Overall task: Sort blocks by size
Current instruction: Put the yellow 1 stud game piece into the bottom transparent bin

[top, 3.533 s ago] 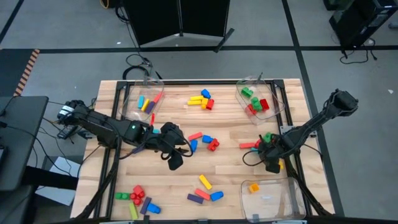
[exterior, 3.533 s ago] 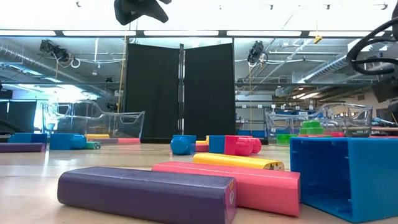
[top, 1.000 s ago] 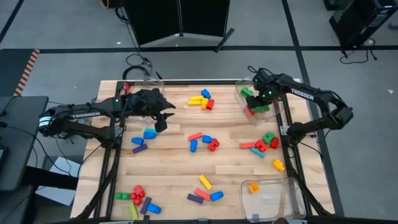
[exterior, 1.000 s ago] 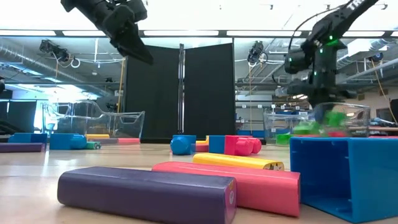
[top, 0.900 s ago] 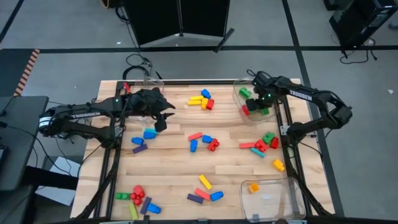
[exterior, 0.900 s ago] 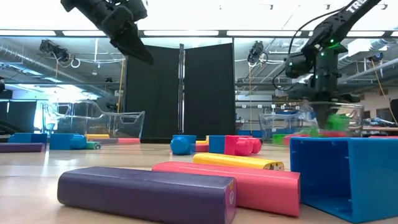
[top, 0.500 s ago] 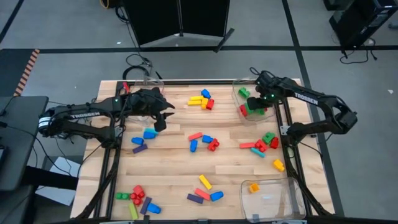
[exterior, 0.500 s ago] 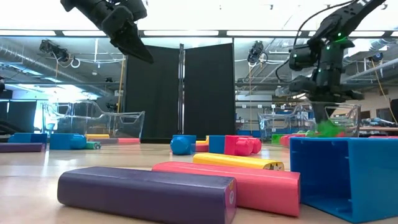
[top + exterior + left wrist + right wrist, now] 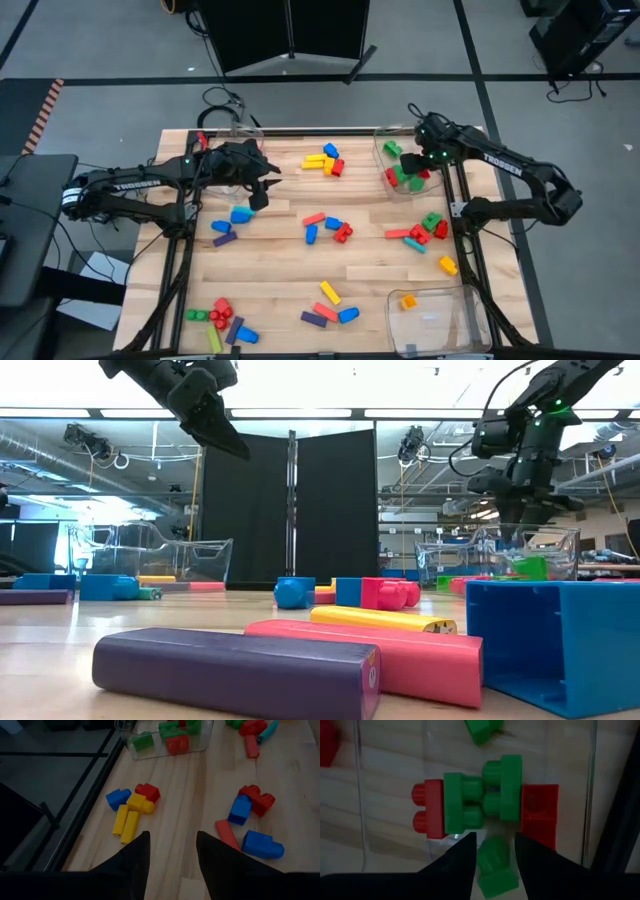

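Right gripper (image 9: 492, 851): over the clear bin (image 9: 383, 165), fingers parted, green block (image 9: 495, 865) just beneath them, apparently let go for sorting.
Left gripper (image 9: 170, 851): waiting above the table's left, fingers apart, empty.

Dark arms, white lettering, green lights

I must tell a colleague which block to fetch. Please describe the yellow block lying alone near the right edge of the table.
Start at the clear bin in the table's near right corner, which holds one orange block. Just beyond that bin, close to the table's right edge, lies the yellow block. It lies alone on bare wood, while the red and green cluster sits farther back.
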Controlling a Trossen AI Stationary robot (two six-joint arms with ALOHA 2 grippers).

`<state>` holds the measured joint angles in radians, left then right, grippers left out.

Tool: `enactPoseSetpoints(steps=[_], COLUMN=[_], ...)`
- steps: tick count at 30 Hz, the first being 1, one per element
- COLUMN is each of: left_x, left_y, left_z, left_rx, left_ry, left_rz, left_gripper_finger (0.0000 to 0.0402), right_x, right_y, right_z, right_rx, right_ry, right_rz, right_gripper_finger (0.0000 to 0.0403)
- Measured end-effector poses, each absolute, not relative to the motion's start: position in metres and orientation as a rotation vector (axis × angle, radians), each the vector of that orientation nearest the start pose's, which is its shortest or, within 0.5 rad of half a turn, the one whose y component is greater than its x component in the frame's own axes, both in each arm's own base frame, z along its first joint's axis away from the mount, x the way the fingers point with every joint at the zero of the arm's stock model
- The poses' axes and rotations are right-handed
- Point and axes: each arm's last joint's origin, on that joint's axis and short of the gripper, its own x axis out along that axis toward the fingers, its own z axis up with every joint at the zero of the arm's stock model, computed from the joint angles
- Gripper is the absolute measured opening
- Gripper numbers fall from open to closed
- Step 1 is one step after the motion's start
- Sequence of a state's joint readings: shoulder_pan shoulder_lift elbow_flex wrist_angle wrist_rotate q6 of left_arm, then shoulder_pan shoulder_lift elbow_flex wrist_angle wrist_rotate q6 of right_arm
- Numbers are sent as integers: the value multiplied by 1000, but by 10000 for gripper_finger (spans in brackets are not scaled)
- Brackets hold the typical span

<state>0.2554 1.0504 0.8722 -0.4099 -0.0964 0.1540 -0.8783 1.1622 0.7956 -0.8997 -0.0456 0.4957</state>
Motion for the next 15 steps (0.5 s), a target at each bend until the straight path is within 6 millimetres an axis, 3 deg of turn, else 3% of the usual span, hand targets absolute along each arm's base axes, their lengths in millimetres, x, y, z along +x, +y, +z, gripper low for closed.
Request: enactPoseSetpoints(steps=[15], left_x=[219], left_y=[46], left_z=[299], left_rx=[121], left_ry=[560], left_rz=[329], left_gripper_finger=[166], right_x=[110], right_y=[-130], right_z=[247], right_rx=[942], right_ry=[854], right_rz=[-1004], right_gripper_finger=[131])
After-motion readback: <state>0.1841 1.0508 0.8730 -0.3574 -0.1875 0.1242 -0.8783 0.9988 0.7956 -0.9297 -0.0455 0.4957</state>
